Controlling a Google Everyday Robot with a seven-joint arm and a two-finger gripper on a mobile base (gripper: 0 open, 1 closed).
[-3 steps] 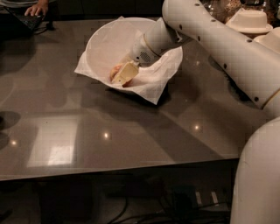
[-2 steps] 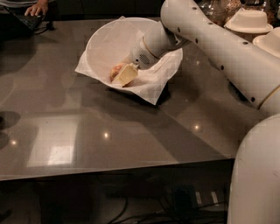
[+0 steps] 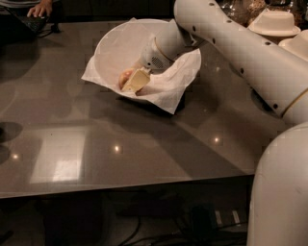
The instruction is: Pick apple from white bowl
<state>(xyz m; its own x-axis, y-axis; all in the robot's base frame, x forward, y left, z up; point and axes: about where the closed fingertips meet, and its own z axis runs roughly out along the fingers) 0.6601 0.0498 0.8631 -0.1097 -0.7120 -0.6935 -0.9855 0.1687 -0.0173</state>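
Dark glossy table (image 3: 144,144) fills most of the view, w/ small light glints (image 3: 115,148) on its near half. Table's far-left corner: bystander (image 3: 39,8) touching a dark device (image 3: 28,22). Far-right corner: stacked beige dishes (image 3: 275,21). Below table's near edge: dark cables (image 3: 192,222). Gripper (image 3: 132,81) sits over table's far-middle area.

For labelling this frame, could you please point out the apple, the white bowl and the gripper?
apple (image 3: 123,77): camera view, reddish skin.
white bowl (image 3: 109,48): camera view, left inner wall.
gripper (image 3: 134,82): camera view, tip inside white bowl, by apple.
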